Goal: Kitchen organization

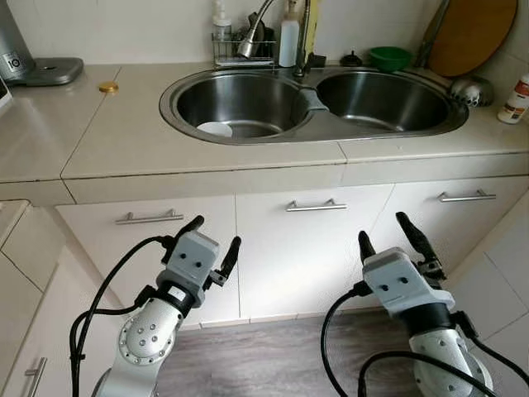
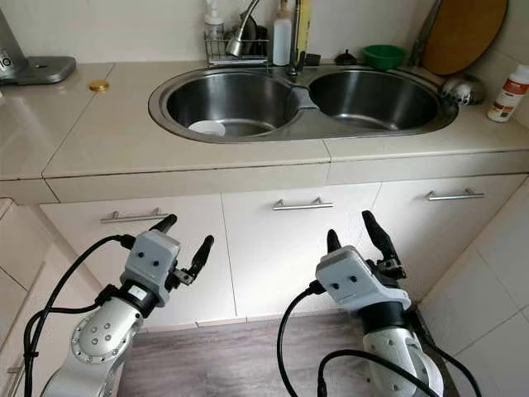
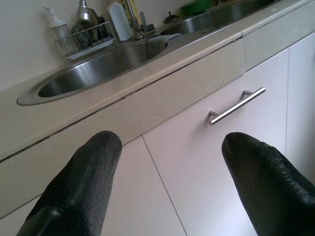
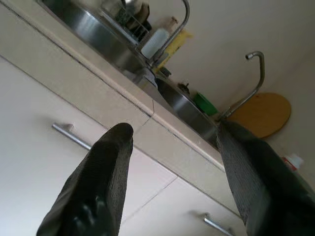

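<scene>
Left eye view is showing me standing before a beige desk (image 1: pixel 124 141) with a double steel sink (image 1: pixel 310 132) set into it. At the far left, the grey base of an appliance (image 1: pixel 45 70) is sitting on the desk, and a small gold lid (image 1: pixel 108 86) is lying near it. A white dish (image 1: pixel 215 129) is resting in the left basin, well above and beyond my left claw (image 1: pixel 211 240). I am holding that claw low in front of the white cabinet doors (image 1: pixel 289 256), its fingers spread apart and gripping nothing, just below a bar handle (image 1: pixel 149 217). Behind the sink, a wire rack (image 1: pixel 240 50), a white bottle (image 1: pixel 288 41) and the tap (image 1: pixel 260 25) are standing against the wall. A green bowl (image 1: pixel 389 57) is sitting behind the right basin, with a round wooden board (image 1: pixel 471 35) leaning beside it. My right claw (image 1: pixel 390 236) is also hanging open and empty before the cabinets, under the right basin, well apart from everything on the desk. A white bottle with a red label (image 1: pixel 516 99) is standing at the far right edge.
</scene>
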